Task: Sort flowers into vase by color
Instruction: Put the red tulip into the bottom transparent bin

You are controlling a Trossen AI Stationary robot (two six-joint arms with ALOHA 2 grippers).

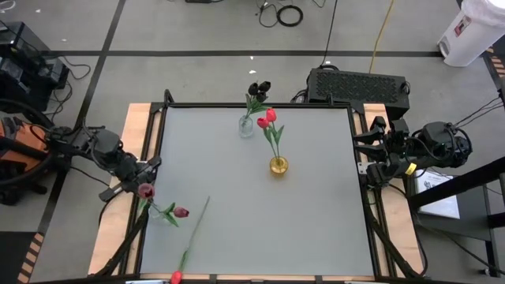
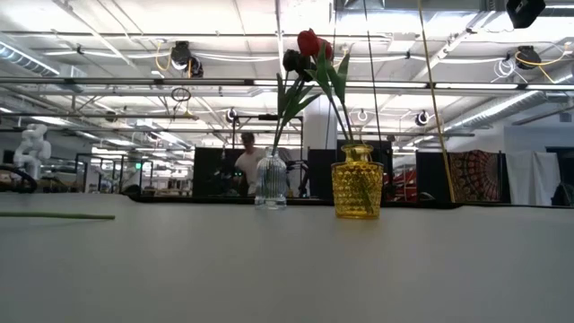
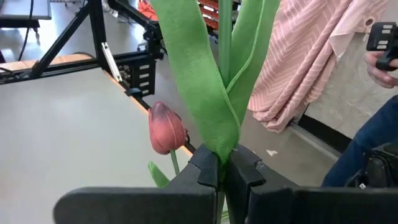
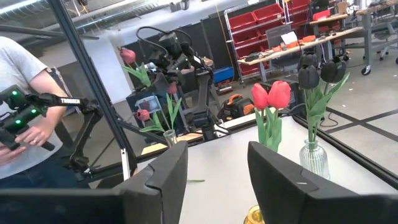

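My left gripper (image 1: 150, 167) is at the table's left edge, shut on a tulip with broad green leaves (image 3: 211, 81) and a dusky pink head (image 4: 127, 56). Just beside it a small clear vase (image 1: 162, 211) holds maroon tulips (image 3: 165, 127). One red tulip (image 1: 192, 233) lies flat near the front edge. At the far middle, a clear vase (image 1: 247, 125) holds black tulips (image 1: 259, 88). A yellow vase (image 1: 278, 166) holds red tulips (image 1: 267, 118). My right gripper (image 4: 217, 168) waits open at the table's right edge (image 1: 369, 162). My left gripper pinches the tulip between its two fingers where the leaves wrap the stem (image 3: 222, 148). The fingers come about level from the table's left side and lie across the stem. The flower stands upright, clear of the table. Its lower stem is hidden by the gripper.
The dark frame rail (image 1: 154, 150) runs along the table's left edge by my left gripper. A person with a controller (image 4: 25, 118) stands beyond the table. The grey tabletop between the vases and my right gripper is bare (image 1: 316, 213).
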